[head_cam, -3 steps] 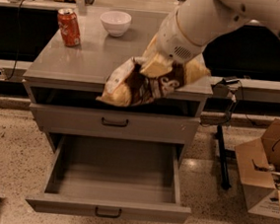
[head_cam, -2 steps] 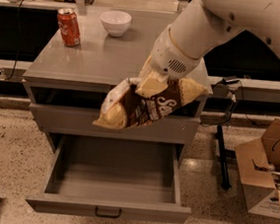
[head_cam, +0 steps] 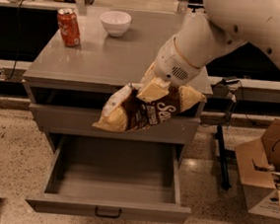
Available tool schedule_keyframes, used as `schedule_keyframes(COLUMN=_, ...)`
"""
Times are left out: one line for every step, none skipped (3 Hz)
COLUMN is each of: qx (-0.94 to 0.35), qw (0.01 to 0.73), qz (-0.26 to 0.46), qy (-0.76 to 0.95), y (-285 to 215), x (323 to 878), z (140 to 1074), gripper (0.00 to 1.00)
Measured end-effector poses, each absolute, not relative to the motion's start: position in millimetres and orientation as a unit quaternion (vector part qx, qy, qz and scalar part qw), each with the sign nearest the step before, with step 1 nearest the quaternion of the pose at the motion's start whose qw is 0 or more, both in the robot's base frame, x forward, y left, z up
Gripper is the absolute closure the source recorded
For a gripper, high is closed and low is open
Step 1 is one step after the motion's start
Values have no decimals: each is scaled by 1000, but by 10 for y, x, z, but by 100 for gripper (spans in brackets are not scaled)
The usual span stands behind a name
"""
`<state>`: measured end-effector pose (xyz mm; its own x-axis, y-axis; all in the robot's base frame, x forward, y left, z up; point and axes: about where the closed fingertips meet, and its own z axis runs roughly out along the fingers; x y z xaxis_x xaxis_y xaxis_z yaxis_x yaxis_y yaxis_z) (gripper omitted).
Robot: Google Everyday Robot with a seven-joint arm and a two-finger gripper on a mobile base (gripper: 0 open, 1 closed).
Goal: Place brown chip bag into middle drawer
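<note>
Brown and crinkly, the brown chip bag (head_cam: 139, 115) hung tilted in the camera view from the gripper (head_cam: 154, 91), whose jaws were clenched on its upper edge. Within the last second it had sunk from the level of the cabinet top (head_cam: 100, 60) to hang before the upper drawer front (head_cam: 70, 119), above the pulled-out middle drawer (head_cam: 108, 207) but not inside. The carry looked nearly done: more lowering, then release.
</note>
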<state>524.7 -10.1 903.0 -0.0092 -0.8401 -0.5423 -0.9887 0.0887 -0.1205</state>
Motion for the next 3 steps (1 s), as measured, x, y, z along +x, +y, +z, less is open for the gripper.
schedule_keyframes(qx=-617, qw=274, qz=234, qy=700, y=-23, x=5141, z=8527, gripper=100)
schedule_keyframes(qx=-577, qw=292, qz=290, qy=705, y=86, x=5015, z=7789, gripper=100)
schedule_keyframes(qx=-533, qw=328, qz=314, qy=714, y=90, x=5110, z=7432, gripper=100)
